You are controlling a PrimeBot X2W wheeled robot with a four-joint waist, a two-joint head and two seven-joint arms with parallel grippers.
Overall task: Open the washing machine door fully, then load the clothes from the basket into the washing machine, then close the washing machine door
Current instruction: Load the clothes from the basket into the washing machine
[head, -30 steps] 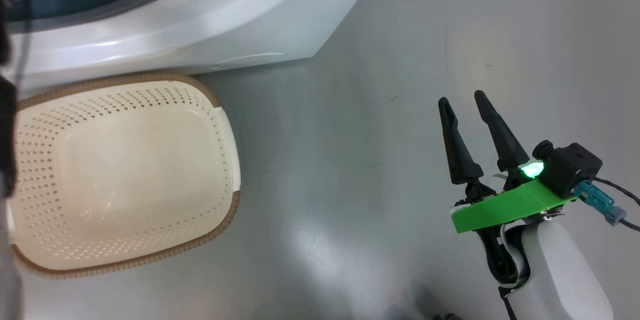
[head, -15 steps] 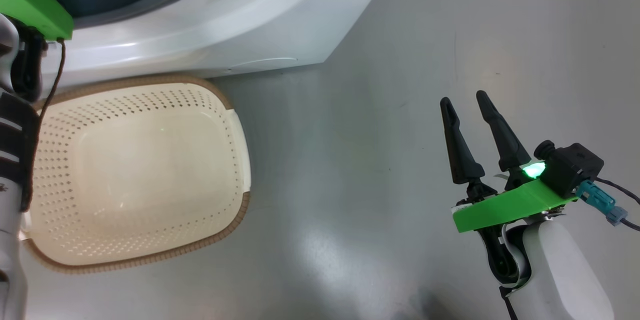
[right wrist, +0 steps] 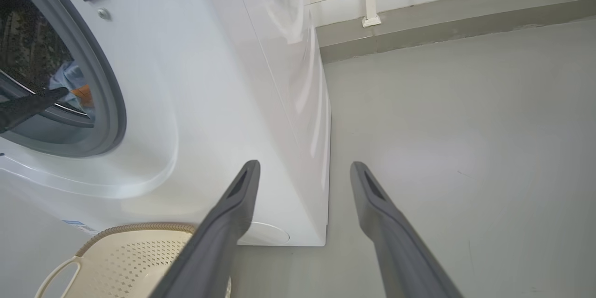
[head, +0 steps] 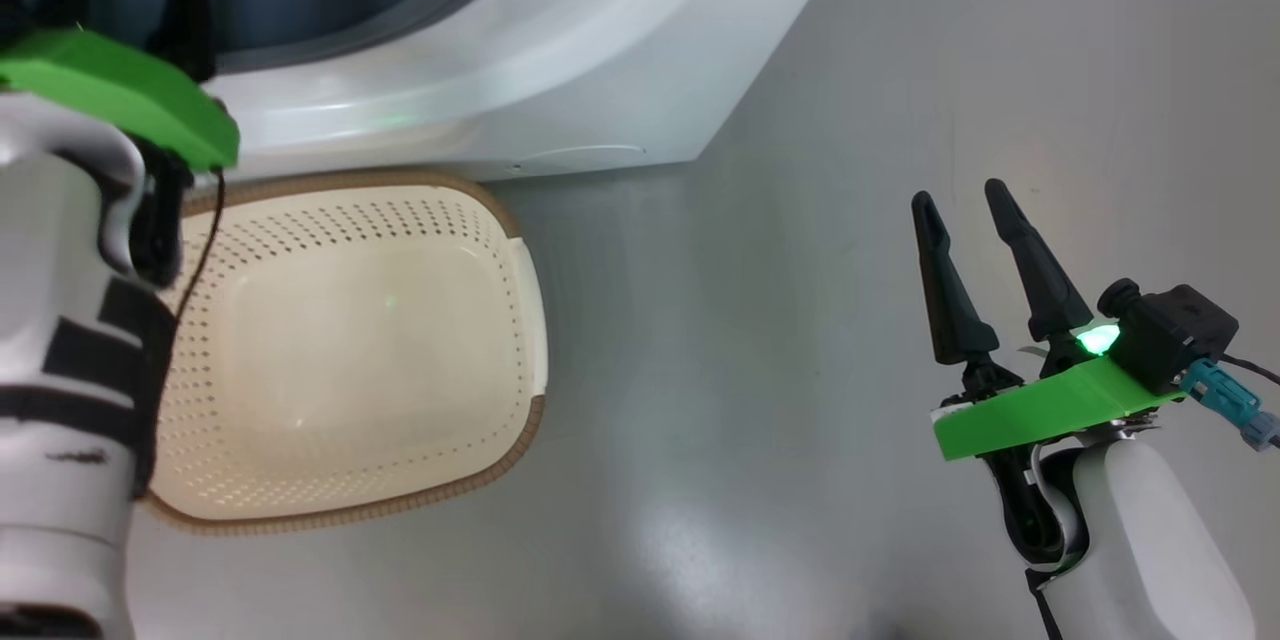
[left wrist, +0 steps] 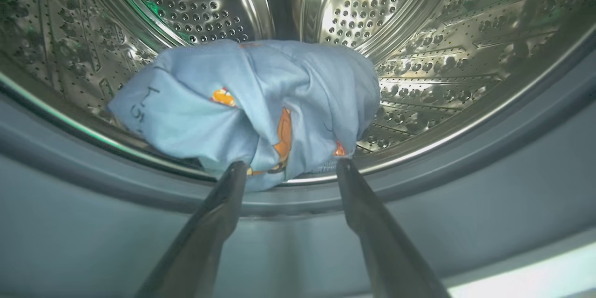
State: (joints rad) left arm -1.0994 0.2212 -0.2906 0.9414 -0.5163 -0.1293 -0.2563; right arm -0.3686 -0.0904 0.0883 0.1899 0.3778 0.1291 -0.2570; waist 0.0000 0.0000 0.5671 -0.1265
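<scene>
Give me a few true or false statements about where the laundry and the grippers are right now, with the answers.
1. The clothes lie inside the washing machine. True.
2. The basket holds clothes. False: it is empty.
3. The left gripper is shut on the clothes. False: its fingers stand apart, open.
4. The right gripper is open and holds nothing. True.

Clothes [left wrist: 247, 107] lie in the drum [left wrist: 419, 32] of the washing machine [head: 560, 50], near its front lip, left hand [left wrist: 289, 164] at the mouth just before them; basket [head: 350, 182] on the floor [head: 750, 370] against the machine's foot, below the opening; right hand [head: 957, 192] over the floor, well right of the basket.
</scene>
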